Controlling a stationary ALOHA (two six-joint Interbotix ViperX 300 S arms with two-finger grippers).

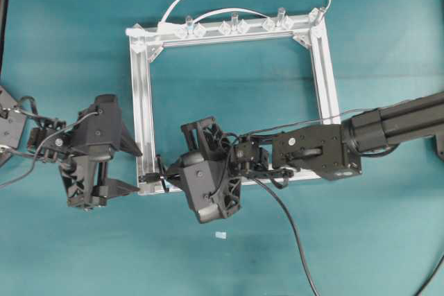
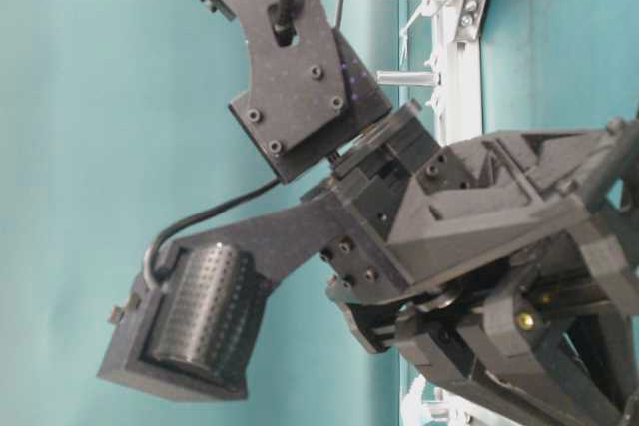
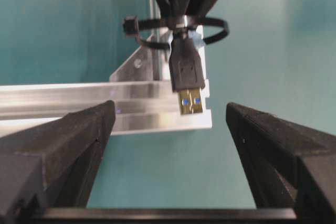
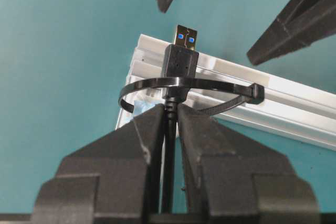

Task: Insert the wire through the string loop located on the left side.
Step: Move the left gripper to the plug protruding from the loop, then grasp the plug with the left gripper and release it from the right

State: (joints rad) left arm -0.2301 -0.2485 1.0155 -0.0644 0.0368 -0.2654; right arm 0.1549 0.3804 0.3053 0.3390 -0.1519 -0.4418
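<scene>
The right claw [image 4: 169, 109] is squeezing the black wire [image 4: 168, 182] just behind its USB plug [image 4: 181, 61], poking it through the string loop [image 4: 157, 83] at the frame's [image 4: 294, 111] corner. The left claw [image 3: 170, 129] is waiting wide open and empty, probably to catch the plug.

The overhead view looks straight down on the silver frame [image 1: 229, 102] and both arms, from far. The table-level view looks from low along the counter, very near the arms. The two wrist views face each other closely across the frame's corner, and both share the string loop [image 3: 178, 27] and the wire [image 4: 181, 59].
</scene>
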